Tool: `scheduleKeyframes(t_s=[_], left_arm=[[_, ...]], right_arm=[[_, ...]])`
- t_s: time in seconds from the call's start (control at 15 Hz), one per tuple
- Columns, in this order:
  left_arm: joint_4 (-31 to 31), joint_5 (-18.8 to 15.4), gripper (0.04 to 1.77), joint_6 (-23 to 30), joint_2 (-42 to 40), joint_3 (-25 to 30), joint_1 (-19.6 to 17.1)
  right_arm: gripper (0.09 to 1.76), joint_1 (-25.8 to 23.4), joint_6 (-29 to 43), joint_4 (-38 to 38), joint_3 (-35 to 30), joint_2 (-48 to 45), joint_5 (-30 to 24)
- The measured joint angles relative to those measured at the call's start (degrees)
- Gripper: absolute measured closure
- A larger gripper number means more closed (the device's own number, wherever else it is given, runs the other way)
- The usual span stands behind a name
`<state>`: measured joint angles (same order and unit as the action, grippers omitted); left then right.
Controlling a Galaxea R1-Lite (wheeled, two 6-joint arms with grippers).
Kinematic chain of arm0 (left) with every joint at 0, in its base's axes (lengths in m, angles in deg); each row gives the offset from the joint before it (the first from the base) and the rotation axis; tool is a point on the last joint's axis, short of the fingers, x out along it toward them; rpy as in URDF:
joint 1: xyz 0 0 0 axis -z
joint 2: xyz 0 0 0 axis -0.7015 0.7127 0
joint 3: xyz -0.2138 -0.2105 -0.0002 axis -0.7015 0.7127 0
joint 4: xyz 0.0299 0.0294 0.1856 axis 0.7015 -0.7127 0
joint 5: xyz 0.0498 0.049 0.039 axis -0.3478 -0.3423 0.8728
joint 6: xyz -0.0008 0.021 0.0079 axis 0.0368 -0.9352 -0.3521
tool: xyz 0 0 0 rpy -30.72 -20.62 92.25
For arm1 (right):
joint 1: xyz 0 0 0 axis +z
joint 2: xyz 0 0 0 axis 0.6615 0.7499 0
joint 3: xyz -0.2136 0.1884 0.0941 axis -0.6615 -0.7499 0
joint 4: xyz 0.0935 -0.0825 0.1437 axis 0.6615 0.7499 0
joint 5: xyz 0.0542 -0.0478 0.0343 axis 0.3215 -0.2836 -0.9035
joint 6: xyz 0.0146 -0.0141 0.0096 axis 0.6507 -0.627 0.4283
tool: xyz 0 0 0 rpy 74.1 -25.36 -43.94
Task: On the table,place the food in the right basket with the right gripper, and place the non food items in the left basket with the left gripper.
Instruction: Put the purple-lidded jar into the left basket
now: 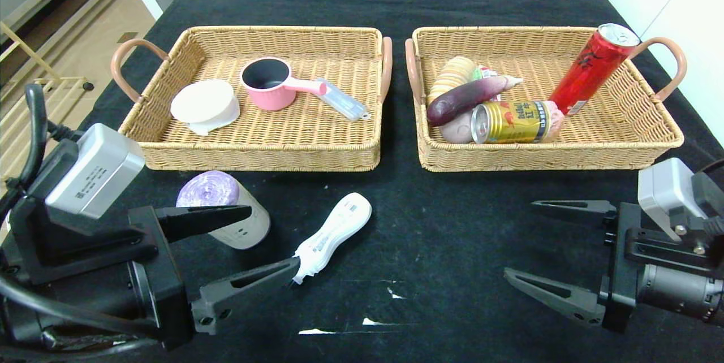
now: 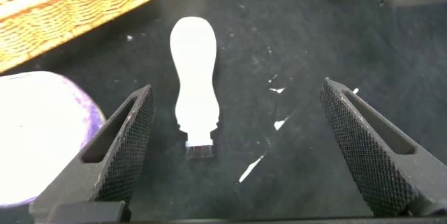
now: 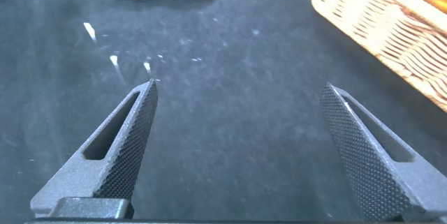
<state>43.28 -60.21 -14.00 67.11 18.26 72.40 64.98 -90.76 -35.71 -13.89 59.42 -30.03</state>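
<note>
The beige roll with a purple top [image 1: 226, 210] and the white brush [image 1: 334, 234] lie on the black table [image 1: 441, 227] in front of the left basket [image 1: 260, 156]. My left gripper [image 1: 273, 238] is open and empty, one finger over the roll and the other tip by the brush's bristles. In the left wrist view the brush [image 2: 194, 77] lies between the open fingers of the left gripper [image 2: 237, 88], with the roll [image 2: 42, 133] beside one finger. The right basket [image 1: 548, 160] holds the red can [image 1: 594, 69], gold can [image 1: 512, 121], eggplant [image 1: 466, 98] and potato [image 1: 457, 128]. My right gripper [image 1: 520, 238] is open and empty over bare cloth.
The left basket holds a pink saucepan [image 1: 271, 83], a white round item [image 1: 205, 104] and a clear flat case [image 1: 342, 100]. A round yellow stack [image 1: 452, 72] lies in the right basket. White flecks [image 1: 390, 292] mark the cloth near the front.
</note>
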Motion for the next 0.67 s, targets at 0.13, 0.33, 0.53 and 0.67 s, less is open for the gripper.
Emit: scheduleKeyframes(t_s=[0.13,0.33,0.53,0.67], left_arm=[[0.0,1.2,0.09,-0.3,-0.4,-0.2,0.2],[-0.1,1.6,0.09,-0.6,-1.3,-0.4,0.3],[-0.1,6.3,0.09,-1.0,-1.4,-1.1,0.3],[-1.0,10.9,0.09,-1.2,-1.5,-3.1,0.3]], right_arm=[[0.15,-0.2,0.0,0.0,-0.3,-0.1,0.0],[0.15,0.1,-0.1,0.0,-0.6,-0.4,0.1],[0.15,0.3,0.0,0.0,-0.8,-0.8,0.1],[0.15,0.3,0.1,0.0,-0.7,-0.8,0.1]])
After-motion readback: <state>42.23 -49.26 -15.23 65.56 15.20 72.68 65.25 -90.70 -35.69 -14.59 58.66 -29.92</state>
